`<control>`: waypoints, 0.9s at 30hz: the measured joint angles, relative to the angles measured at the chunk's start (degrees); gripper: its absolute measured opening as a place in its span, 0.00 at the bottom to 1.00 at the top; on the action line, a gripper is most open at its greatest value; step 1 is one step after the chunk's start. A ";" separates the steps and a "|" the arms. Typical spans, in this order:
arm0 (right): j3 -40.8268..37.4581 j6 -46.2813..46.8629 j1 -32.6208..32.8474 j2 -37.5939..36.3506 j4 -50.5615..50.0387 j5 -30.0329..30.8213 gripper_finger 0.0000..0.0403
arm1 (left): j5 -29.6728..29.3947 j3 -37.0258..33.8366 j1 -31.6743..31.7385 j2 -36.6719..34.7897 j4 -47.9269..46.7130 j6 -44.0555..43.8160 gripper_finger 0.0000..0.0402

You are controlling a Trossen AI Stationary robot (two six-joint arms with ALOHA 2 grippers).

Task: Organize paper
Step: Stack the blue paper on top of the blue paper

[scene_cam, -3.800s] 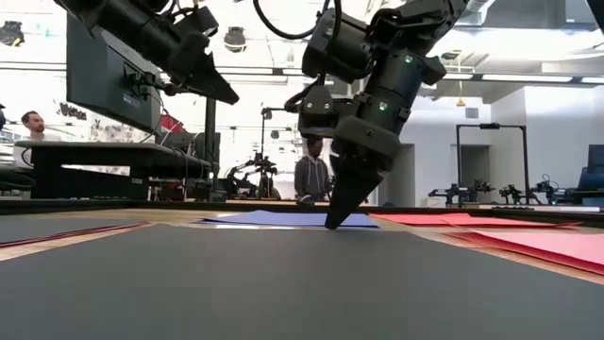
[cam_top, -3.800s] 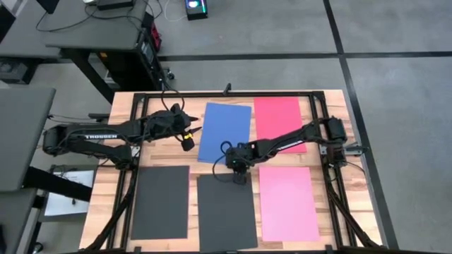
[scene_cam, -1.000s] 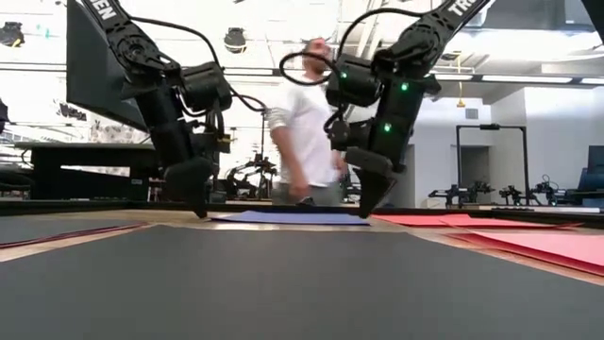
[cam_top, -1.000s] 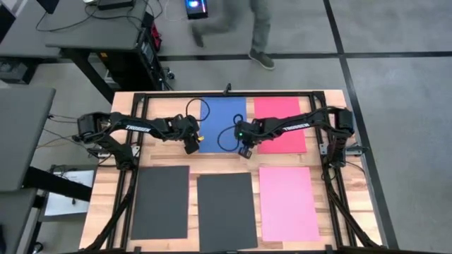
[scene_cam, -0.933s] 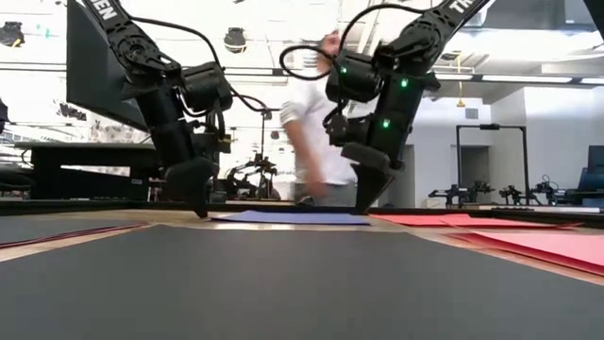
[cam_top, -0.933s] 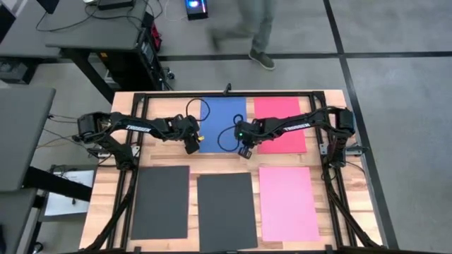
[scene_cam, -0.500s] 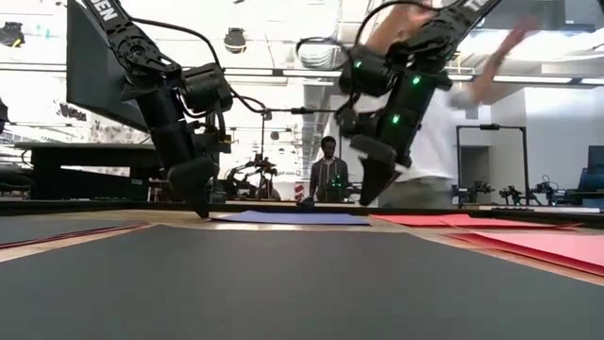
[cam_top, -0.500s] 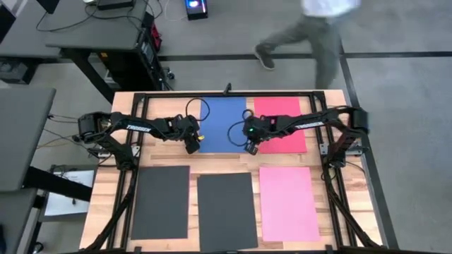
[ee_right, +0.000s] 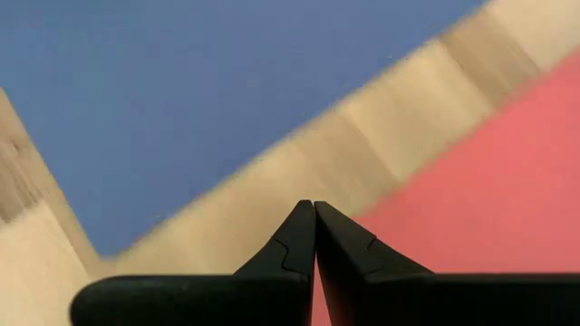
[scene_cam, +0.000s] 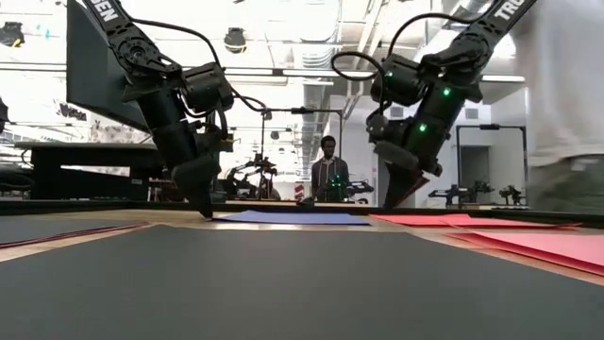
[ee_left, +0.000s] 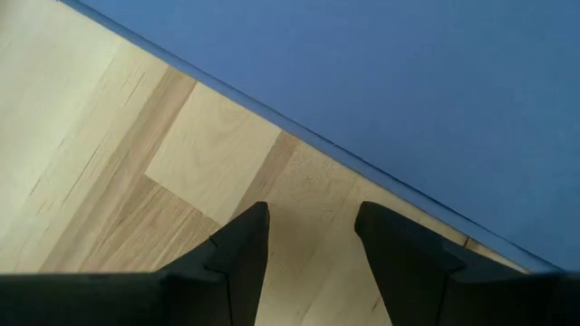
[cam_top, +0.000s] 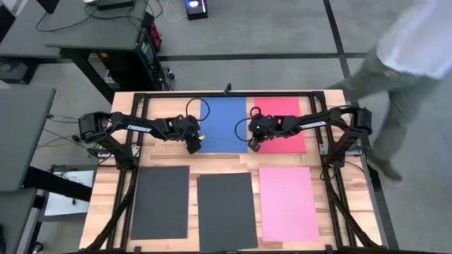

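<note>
Both arms reach inward to the table's 12 o'clock half, the left gripper (cam_top: 192, 147) at about 11 o'clock, tip down with fingers (ee_left: 243, 244) parted, the right gripper (cam_top: 253, 146) at about 1 o'clock, fingers (ee_right: 299, 237) pressed together.
</note>
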 joint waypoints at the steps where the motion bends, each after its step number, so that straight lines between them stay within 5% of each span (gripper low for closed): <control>1: 0.03 0.00 0.02 0.60 1.55 -0.36 0.00 | 0.01 0.02 -0.03 0.36 0.27 -0.03 0.40; 27: 1.60 0.10 0.05 7.49 8.15 -4.06 0.00 | 0.93 0.17 -0.16 3.18 2.75 0.54 0.40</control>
